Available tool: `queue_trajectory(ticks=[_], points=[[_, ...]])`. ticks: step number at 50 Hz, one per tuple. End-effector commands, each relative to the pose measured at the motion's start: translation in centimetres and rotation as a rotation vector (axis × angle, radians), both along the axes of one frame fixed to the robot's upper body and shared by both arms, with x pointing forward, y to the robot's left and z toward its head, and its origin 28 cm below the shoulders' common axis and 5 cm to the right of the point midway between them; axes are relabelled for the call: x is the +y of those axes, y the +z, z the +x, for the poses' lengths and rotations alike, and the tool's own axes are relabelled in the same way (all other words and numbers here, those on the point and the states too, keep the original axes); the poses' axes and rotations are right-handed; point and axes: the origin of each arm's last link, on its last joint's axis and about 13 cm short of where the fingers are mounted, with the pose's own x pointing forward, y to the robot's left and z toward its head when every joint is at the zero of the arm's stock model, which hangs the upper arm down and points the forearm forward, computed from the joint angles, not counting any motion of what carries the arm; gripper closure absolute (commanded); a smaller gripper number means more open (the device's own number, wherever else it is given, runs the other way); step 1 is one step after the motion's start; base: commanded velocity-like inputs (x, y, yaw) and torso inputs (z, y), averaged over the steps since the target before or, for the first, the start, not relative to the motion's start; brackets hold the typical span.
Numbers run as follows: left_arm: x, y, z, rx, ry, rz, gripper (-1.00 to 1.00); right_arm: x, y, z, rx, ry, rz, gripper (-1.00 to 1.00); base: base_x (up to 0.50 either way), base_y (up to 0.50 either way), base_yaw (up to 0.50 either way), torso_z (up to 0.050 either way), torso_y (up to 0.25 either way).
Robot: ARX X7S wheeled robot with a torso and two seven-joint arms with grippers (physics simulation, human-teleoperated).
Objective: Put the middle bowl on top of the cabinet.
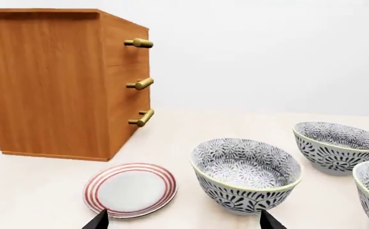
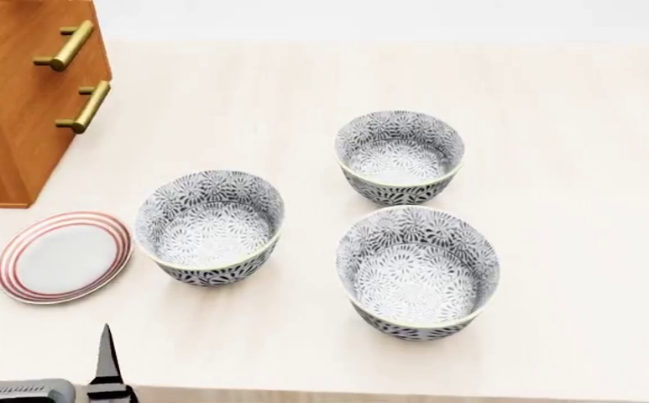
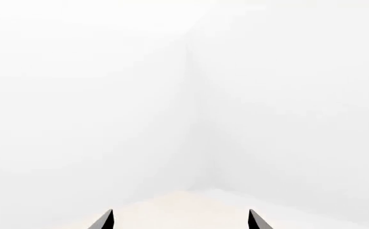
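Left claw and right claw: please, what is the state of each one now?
Left claw: open, holding nothing, apart from the patterned ceramic bowl ahead.
Right claw: open, holding nothing, facing white walls.

Setting: a simulated tabletop scene with a domestic, kitchen-like look, no real room detail. Evidence: a pale wood-grain table [image 2: 548,101] carrying household crockery, namely three leaf-patterned bowls [image 2: 210,227] and a red-ringed plate [image 2: 65,256], just ahead of the left gripper [image 2: 44,357]. An orange-brown drawer cabinet [image 1: 50,81] with brass bar handles [image 1: 140,83] stands further ahead of that gripper. Surroundings are blank white walls [image 3: 191,95] meeting in a corner (flat, shadowless render, ahead of the right gripper).
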Motion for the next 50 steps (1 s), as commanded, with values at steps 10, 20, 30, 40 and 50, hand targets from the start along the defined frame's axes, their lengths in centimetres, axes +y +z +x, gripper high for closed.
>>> queue_trajectory(ticks=[10, 20, 30, 40, 50], points=[[1.4, 3.0, -1.3, -0.098, 0.057, -0.069, -1.0, -1.4, 0.4, -2.5, -0.018, -0.126, -0.058, -1.0, 0.0, 0.14, 0.0, 0.0, 0.0], [1.5, 2.9, -1.1, -0.092, 0.053, -0.086, -1.0, -1.2, 0.6, -2.7, -0.021, -0.133, -0.062, -1.0, 0.0, 0.49, 0.0, 0.0, 0.0], [1.6, 2.9, -0.9, -0.089, 0.056, -0.092, -1.0, -1.1, 0.6, -2.4, -0.025, -0.127, -0.054, -1.0, 0.0, 0.45, 0.0, 0.0, 0.0], [1.6, 3.0, -1.0, -0.088, 0.052, -0.095, -1.0, -1.0, 0.9, -2.7, -0.014, -0.168, -0.081, -1.0, 0.0, 0.0, 0.0, 0.0, 0.0], [1.5, 3.0, -1.1, -0.091, 0.045, -0.096, -1.0, -1.1, 1.3, -3.3, -0.022, -0.188, -0.095, -1.0, 0.26, 0.0, 0.0, 0.0, 0.0]])
